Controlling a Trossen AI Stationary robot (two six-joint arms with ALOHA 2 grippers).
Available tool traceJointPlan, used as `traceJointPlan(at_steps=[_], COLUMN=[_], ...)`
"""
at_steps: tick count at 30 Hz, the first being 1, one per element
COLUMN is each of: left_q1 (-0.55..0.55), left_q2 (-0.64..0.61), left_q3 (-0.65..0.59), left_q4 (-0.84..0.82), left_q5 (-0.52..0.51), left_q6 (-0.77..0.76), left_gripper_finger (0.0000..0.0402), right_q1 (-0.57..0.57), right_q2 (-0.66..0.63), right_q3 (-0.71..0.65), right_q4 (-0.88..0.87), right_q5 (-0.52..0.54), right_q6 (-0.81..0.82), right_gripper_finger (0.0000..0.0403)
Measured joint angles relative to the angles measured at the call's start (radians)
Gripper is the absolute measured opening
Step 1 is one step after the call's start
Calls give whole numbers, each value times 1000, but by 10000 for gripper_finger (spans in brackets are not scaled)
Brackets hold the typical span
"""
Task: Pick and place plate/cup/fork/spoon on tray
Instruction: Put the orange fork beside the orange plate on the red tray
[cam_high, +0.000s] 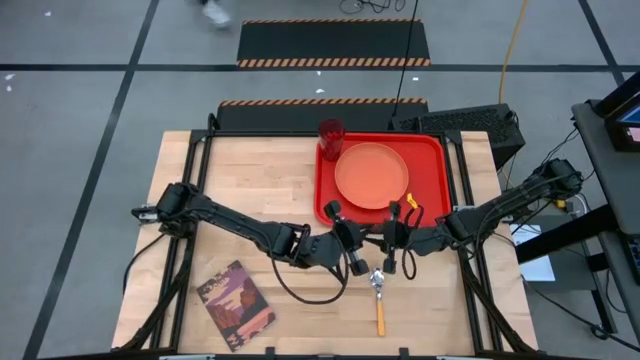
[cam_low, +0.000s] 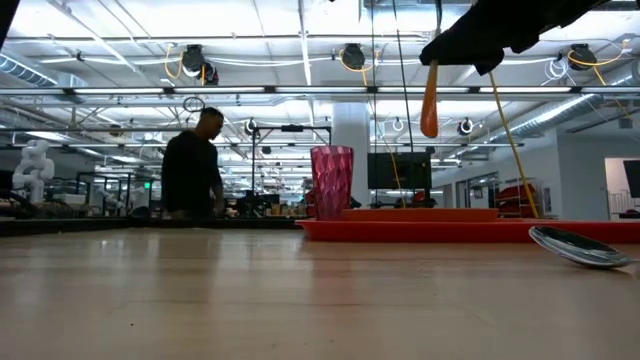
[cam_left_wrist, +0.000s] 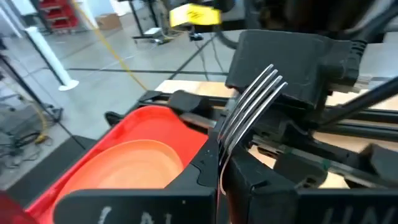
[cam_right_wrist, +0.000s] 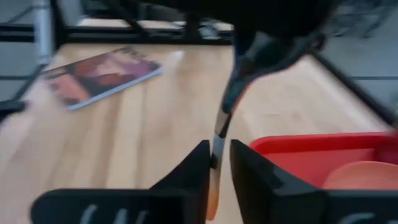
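The fork (cam_left_wrist: 252, 102) stands about upright in the air between my two grippers, tines up. Its orange handle (cam_low: 429, 100) hangs down. My left gripper (cam_left_wrist: 221, 177) and right gripper (cam_right_wrist: 219, 165) face each other just off the tray's near edge, above the table, and the left is shut on the fork while the right is opening. The orange plate (cam_high: 371, 175) lies flat in the red tray (cam_high: 432, 160). The dark red cup (cam_high: 331, 135) stands upright in the tray's far left corner. The spoon (cam_high: 379, 300) lies on the table below the grippers, with its bowl (cam_low: 580, 247) toward the tray. My left gripper pinches the fork's metal neck (cam_left_wrist: 222, 163) just below the tines, between its two fingers. It comes about level from the table's left. The tines stand up past the fingers, and the fork is clear of the table. My right gripper has the fork between its two fingers where the metal neck meets the orange handle (cam_right_wrist: 217, 155). It comes from the table's right. The fingers lie across the fork. The handle hangs below them, clear of the table.
A maroon patterned book (cam_high: 235, 298) lies on the table at the near left. It also shows in the right wrist view (cam_right_wrist: 99, 74). Bare wood lies between the book and the spoon. A person (cam_low: 195, 165) stands in the room beyond the table.
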Motion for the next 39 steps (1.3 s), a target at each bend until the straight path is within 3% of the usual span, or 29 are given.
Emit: traceJointPlan(at_steps=[4, 10, 15, 21, 27, 39], left_q1=[9, 9, 15, 25, 23, -3], left_q2=[-1, 6, 7, 8, 8, 8], left_q3=[0, 0, 0, 0, 0, 0], left_q4=[17, 19, 14, 43, 50, 130], left_q5=[-50, -208, -217, -252, -263, -236], left_q6=[-6, -68, -141, -165, -148, -122], left_gripper_finger=[5, 4, 4, 4, 4, 5], right_q1=[0, 14, 53, 93, 115, 113], right_q2=[0, 0, 0, 0, -1, 11], right_q3=[0, 0, 0, 0, 0, 0], right_q4=[-1, 3, 3, 45, 52, 155], right_q5=[167, 316, 518, 604, 652, 506], right_q6=[12, -6, -7, -42, -64, -205], right_gripper_finger=[92, 136, 143, 143, 143, 144])
